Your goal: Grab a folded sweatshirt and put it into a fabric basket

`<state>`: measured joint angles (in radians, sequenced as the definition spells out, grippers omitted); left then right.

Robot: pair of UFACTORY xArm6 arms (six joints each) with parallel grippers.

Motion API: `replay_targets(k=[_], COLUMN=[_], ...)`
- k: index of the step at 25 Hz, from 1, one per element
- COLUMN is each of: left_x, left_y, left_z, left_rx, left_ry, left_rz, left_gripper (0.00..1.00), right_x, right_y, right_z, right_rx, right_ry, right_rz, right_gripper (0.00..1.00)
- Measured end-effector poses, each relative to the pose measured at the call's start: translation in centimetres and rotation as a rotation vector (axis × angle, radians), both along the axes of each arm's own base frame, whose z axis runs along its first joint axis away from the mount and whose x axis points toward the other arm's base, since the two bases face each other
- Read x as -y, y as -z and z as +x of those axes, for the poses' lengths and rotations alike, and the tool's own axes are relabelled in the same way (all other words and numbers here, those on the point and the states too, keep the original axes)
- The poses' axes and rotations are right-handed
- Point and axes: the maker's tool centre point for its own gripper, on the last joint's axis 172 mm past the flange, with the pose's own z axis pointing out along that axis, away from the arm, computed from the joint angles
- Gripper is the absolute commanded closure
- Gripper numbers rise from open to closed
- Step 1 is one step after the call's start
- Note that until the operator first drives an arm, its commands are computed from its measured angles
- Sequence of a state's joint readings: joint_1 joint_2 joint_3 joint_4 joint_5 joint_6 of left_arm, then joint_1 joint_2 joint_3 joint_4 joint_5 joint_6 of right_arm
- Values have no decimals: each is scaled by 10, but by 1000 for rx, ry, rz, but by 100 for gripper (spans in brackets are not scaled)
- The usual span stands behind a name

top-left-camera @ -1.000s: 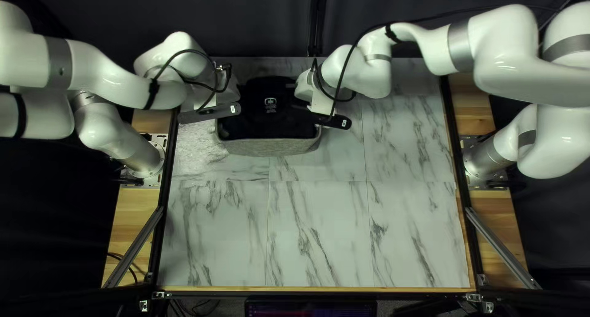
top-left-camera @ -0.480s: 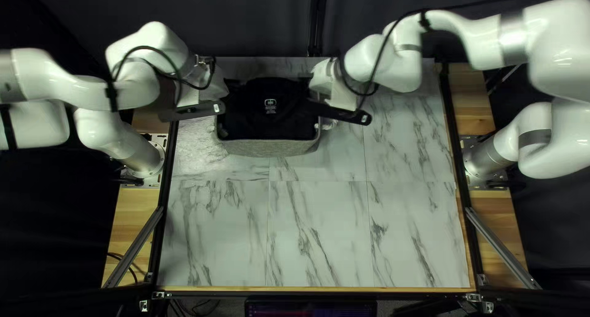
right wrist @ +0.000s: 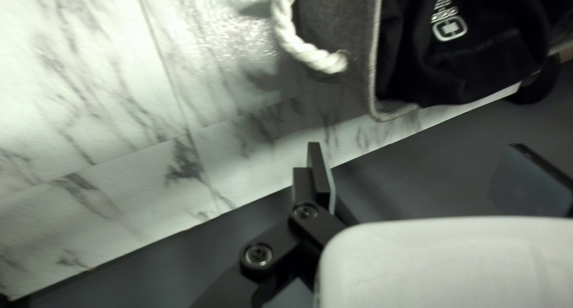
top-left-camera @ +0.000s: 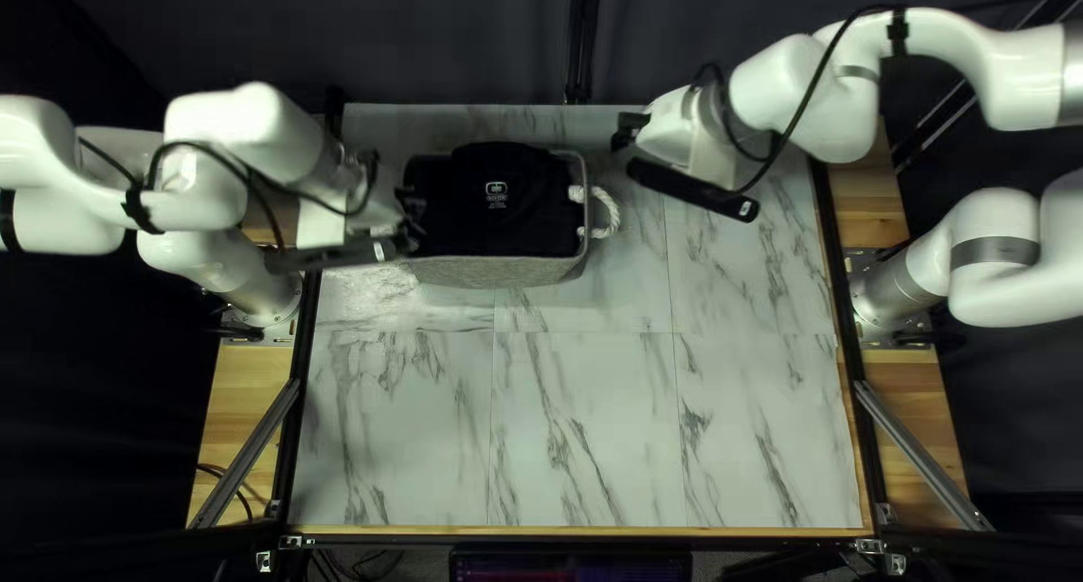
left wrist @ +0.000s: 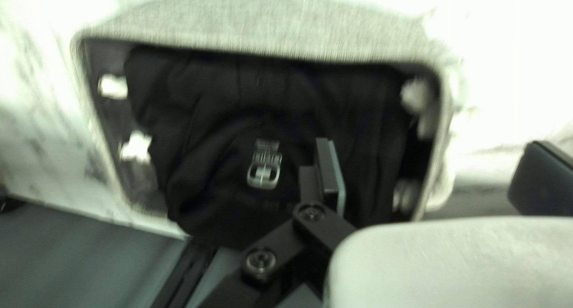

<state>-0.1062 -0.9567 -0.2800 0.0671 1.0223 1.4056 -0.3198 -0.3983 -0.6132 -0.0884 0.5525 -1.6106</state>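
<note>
Sweatshirt [top-left-camera: 496, 230] lies folded inside the fabric basket [top-left-camera: 496, 271], long axis running side to side, chest badge [top-left-camera: 496, 187] facing up, its lettering in the table's far half. Since the earlier frames, right gripper [top-left-camera: 626, 131] has withdrawn rightward, exposing the rope handle [top-left-camera: 610, 212]; left gripper [top-left-camera: 415, 215] has backed to the basket's left end. Both grippers' fingers stand wide apart, nothing gripped; left gripper's contact with the basket cannot be determined.
</note>
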Motion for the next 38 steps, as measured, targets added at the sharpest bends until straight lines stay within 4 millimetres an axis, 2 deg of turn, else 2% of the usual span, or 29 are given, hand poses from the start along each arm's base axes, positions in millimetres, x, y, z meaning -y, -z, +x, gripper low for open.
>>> replay_targets(k=[5, 11, 16, 23, 27, 38], left_x=[52, 109, 148, 198, 211, 213], left_y=[11, 13, 12, 11, 10, 9], left_z=[5, 10, 23, 24, 25, 24], left_rx=[-21, -38, -43, -60, -73, -76], left_ry=[-11, -45, -145, -232, -229, -223], left_rz=[-29, -38, -63, -77, -78, -78], left_gripper=[0, 0, 0, 0, 0, 0], right_x=[15, 22, 26, 31, 26, 25], right_y=[9, 17, 16, 16, 19, 20], right_z=[-13, -23, -34, -44, -42, -42], right_rx=[36, 51, 48, 57, 46, 43], right_ry=[122, 235, 304, 367, 363, 360], right_rz=[111, 192, 226, 269, 274, 274], right_gripper=[0, 0, 0, 0, 0, 0])
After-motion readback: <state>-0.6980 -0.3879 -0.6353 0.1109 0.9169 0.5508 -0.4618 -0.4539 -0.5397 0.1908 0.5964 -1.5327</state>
